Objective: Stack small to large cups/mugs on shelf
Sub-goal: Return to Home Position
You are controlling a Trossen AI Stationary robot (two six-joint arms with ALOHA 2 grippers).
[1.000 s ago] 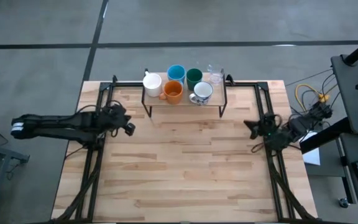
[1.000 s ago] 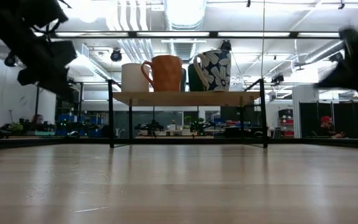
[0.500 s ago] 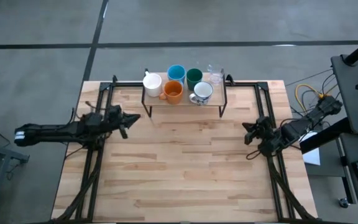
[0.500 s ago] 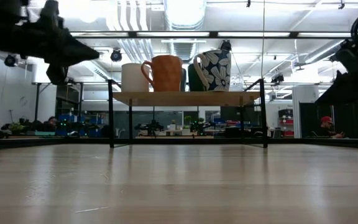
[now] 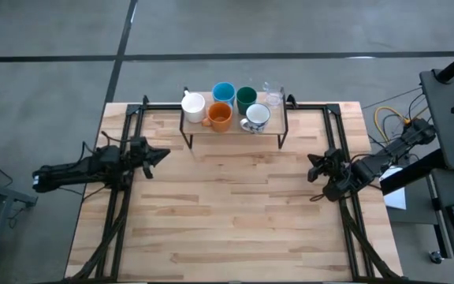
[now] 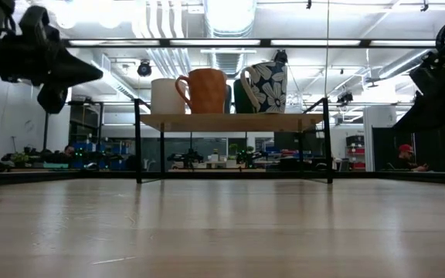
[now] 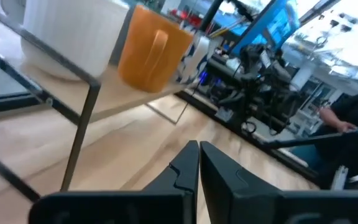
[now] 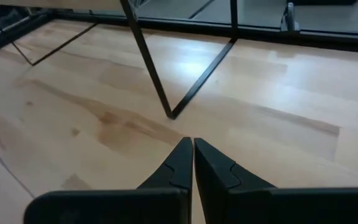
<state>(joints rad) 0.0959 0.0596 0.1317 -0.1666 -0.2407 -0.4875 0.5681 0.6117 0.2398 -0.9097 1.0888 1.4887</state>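
From above, six cups [image 5: 224, 93] are crowding the shelf [image 5: 235, 136] at the table's [image 5: 235, 213] far edge. The left gripper [image 5: 158, 155] and right gripper [image 5: 312, 167] are hanging at opposite sides, well apart from it. Low down, an orange mug [image 6: 205, 91] is standing between a white mug [image 6: 164, 96] and a flowered mug [image 6: 265, 86]. In the wrist views, both grippers' fingers are pressing together, holding nothing.

left arm [image 5: 77, 169] stretched at left, left fingers [image 7: 183, 168] pressed together; right arm [image 5: 373, 163] at right, right fingers [image 8: 179, 162] together.

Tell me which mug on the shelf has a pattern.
The floral mug, front right on the shelf, next to the orange mug. Its side carries a dark flower print; the others look plain.
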